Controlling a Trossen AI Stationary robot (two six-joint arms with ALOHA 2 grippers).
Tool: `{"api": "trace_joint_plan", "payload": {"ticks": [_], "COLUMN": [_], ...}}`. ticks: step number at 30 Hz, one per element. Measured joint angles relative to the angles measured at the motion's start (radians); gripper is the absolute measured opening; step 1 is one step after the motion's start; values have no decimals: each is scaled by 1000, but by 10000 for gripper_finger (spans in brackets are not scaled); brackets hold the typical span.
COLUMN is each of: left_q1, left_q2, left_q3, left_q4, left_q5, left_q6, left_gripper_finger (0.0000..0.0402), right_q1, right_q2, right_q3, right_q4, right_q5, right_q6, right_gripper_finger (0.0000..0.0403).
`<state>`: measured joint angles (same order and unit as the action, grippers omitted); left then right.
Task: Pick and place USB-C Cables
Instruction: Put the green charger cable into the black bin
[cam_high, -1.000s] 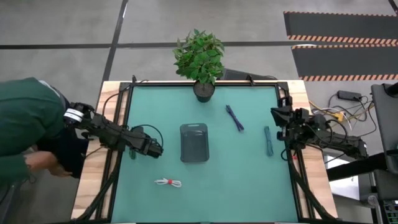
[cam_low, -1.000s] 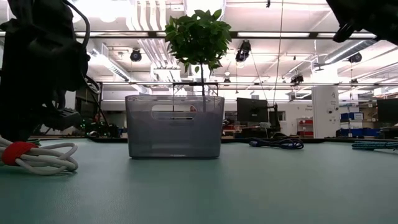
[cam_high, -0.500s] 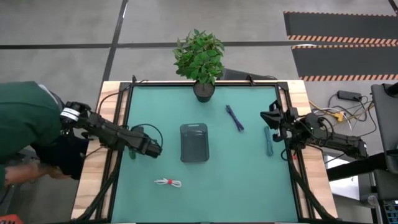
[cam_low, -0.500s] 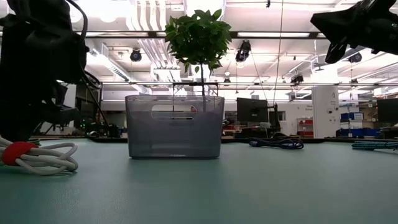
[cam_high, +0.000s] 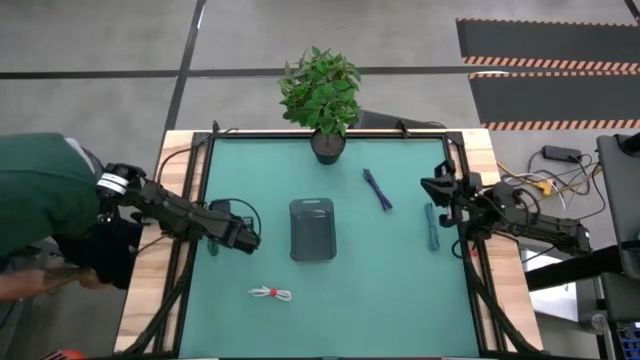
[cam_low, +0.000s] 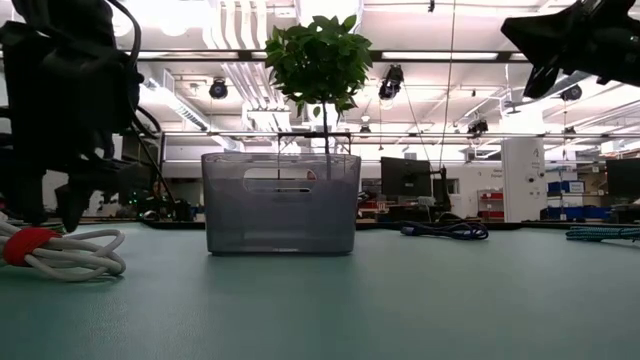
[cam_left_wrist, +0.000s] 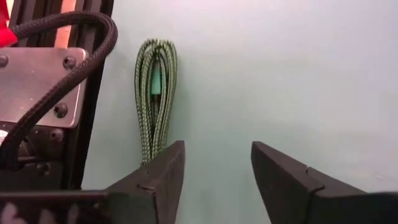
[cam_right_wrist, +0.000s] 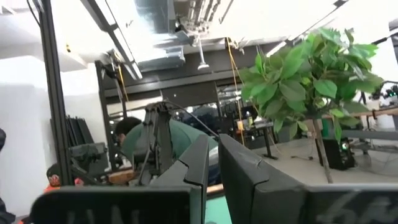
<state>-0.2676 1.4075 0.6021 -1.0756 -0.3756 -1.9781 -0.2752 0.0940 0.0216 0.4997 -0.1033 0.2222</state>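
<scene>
A grey tray (cam_high: 312, 229) stands in the middle of the green mat. A white cable with a red band (cam_high: 270, 293) lies near the front, a dark blue cable (cam_high: 377, 188) at the back right, and a teal cable (cam_high: 432, 226) by the right edge. A green braided cable (cam_left_wrist: 155, 93) lies along the left frame rail. My left gripper (cam_left_wrist: 217, 152) hangs open over the bare mat just beside it, and the cable's near end runs behind one finger (cam_left_wrist: 163, 177). My right gripper (cam_high: 436, 190) is shut and raised at the right edge, above the teal cable.
A potted plant (cam_high: 322, 90) stands at the middle of the far edge. Black frame rails (cam_high: 190, 230) run along the table's sides. A person in a green top (cam_high: 40, 190) bends beside the table's left edge. Open mat lies between the tray and the cables.
My left gripper has stayed in place beside the green cable; in the low view its fingers now stand apart where they were together. My right gripper has tipped and come a little lower, still shut. The person at the left has shifted.
</scene>
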Motion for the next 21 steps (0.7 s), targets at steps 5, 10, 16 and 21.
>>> {"api": "trace_joint_plan", "payload": {"ticks": [5, 10, 16, 21], "left_q1": [0, 0, -6, -4], "left_q2": [0, 7, 14, 42], "left_q3": [-2, 10, 149, 278], "left_q4": [2, -2, -80, -287], "left_q5": [-1, 34, 106, 113], "left_q6": [-2, -5, 60, 51], "left_gripper_finger": [173, 173, 167, 146], "right_q1": [0, 0, 0, 0], "right_q2": [0, 0, 0, 0], "right_q3": [4, 6, 6, 6], "right_q4": [14, 14, 14, 2], "right_q5": [0, 0, 1, 1], "right_q6": [-31, -37, -38, -32], "right_gripper_finger": [27, 27, 27, 27]}}
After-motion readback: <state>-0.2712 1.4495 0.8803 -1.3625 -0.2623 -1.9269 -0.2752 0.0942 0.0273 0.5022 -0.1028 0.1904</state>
